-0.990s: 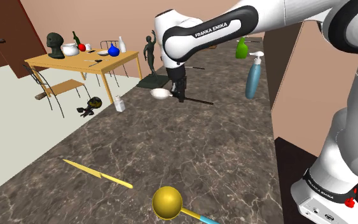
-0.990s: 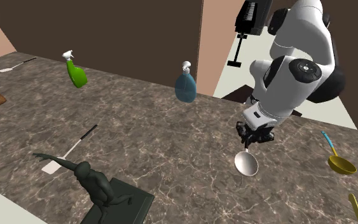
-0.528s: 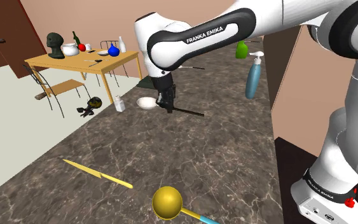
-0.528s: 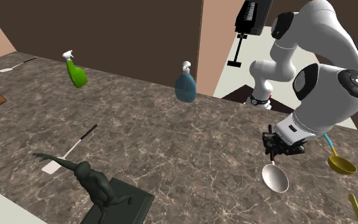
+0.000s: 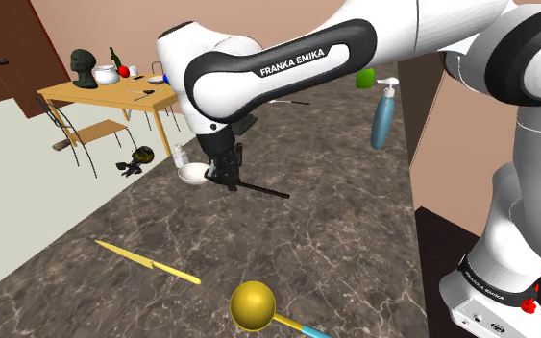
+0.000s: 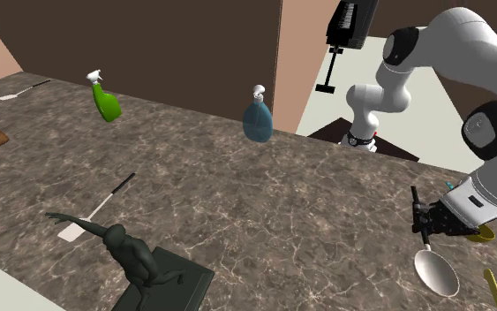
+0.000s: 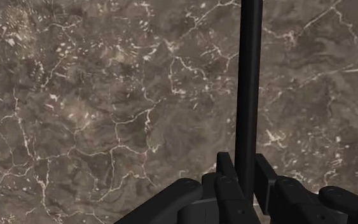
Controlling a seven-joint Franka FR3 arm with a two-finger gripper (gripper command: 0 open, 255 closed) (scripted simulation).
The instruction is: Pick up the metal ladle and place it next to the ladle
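Observation:
My gripper (image 5: 225, 174) is shut on the thin dark handle of a ladle with a pale silvery bowl (image 5: 194, 174), held above the marble counter (image 5: 335, 221). In the second exterior view the gripper (image 6: 427, 219) hangs at the right, with the bowl (image 6: 436, 271) below it. The wrist view has the black handle (image 7: 248, 95) clasped between the two fingers (image 7: 226, 173) of the gripper (image 7: 246, 179). A yellow ladle (image 5: 254, 305) with a blue handle lies near the counter's front end. The same yellow ladle (image 6: 482, 234) lies just beyond my gripper.
A long yellow utensil (image 5: 148, 262) lies near the counter's edge. A blue soap dispenser (image 5: 381, 115) and a green spray bottle (image 5: 364, 73) stand further along. A dark figurine (image 6: 140, 261) and a spatula (image 6: 96, 208) sit at the far end. A wooden table (image 5: 124, 93) stands on the floor.
The arm has carried the held ladle along the counter, leftward and nearer in the shoulder view, rightward toward the yellow ladle in the second exterior view. The grip has stayed shut.

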